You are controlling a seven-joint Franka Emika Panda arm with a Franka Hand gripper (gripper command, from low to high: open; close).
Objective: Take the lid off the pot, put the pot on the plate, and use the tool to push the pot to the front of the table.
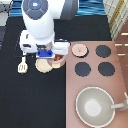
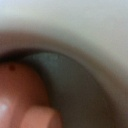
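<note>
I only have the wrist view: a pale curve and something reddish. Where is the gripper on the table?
Observer: The gripper is right over the plate, near the middle of the exterior view.
Operator: Is the lid off?
Observer: Yes. The lid lies on the stove panel, to the exterior view's right of the gripper.
Operator: And the tool?
Observer: The tool lies on the table, to the exterior view's left of the plate, apart from the gripper.

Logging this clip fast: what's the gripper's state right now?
Gripper: over the small pale-pink pot beside the flat beige plate; open or shut cannot be told.
</note>
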